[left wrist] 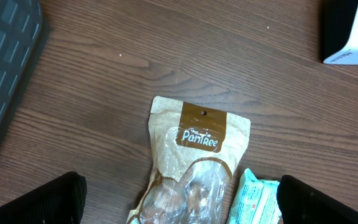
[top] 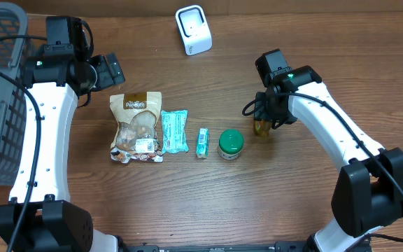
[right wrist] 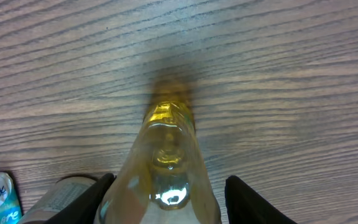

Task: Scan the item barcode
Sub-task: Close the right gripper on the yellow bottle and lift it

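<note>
Bottle (right wrist: 166, 155) of yellow liquid, not yet clamped between the right end effector's fingers, seemingly stands on the bench (top: 313, 42); left end effector (left wrist: 179, 179) hangs wide open over a snack bag (left wrist: 197, 137), white scanner (top: 193, 29) farther back, well apart

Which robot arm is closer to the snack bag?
Left. The left gripper hovers just beyond the snack bag; right gripper is far off, around the small bottle.

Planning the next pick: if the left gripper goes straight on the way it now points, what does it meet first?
Most likely the PanTree snack bag, which lies straight ahead of the open left gripper in the wrist view. How far off it is remains unclear.
</note>
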You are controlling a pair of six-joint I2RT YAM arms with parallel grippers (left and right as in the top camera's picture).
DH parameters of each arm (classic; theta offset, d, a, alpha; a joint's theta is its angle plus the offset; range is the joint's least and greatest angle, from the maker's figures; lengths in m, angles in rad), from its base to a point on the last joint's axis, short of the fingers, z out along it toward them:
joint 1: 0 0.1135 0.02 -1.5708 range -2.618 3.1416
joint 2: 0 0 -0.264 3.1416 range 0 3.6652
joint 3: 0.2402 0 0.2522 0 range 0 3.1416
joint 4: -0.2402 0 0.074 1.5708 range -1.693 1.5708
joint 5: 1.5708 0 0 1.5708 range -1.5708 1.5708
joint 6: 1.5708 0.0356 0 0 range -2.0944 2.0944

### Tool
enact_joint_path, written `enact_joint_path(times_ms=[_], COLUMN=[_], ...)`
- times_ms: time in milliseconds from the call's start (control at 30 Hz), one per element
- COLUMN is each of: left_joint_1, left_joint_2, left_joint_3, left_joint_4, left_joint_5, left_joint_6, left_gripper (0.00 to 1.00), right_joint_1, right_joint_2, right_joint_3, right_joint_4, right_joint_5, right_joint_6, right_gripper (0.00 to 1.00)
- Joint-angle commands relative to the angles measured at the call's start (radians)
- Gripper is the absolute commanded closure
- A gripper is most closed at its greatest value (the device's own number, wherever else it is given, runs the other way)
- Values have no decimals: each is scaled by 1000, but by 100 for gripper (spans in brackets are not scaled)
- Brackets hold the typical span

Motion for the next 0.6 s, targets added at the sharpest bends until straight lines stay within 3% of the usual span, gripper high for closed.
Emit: enact_joint_path(times_ms=[0,100,233,333,433,567], left_joint_1=[-7,-7,-7,-7,-7,-7], left_joint_2=[-2,-2,-2,-2,-2,-2], left_joint_3=[7,7,7,7,7,7], left_joint_4=[0,0,0,0,0,0], left_joint_5=[-7,-7,-7,-7,-7,-6], left_joint_6=[8,8,8,8,8,8], left_gripper=[0,0,1,1,0,0], right_joint_1=[5,5,5,5,-5,-32], right_joint_2=[-1,-1,-1,-1,-7,-57], right_joint_3=[-3,-3,-3,-3,10,63], right_joint_4=[13,5,15,13,12,-11], right_joint_5=[-2,-2,-2,-3,-45,-110], right_joint_6=[0,0,0,0,1,0], right_gripper=[48,49,59,76,85,84])
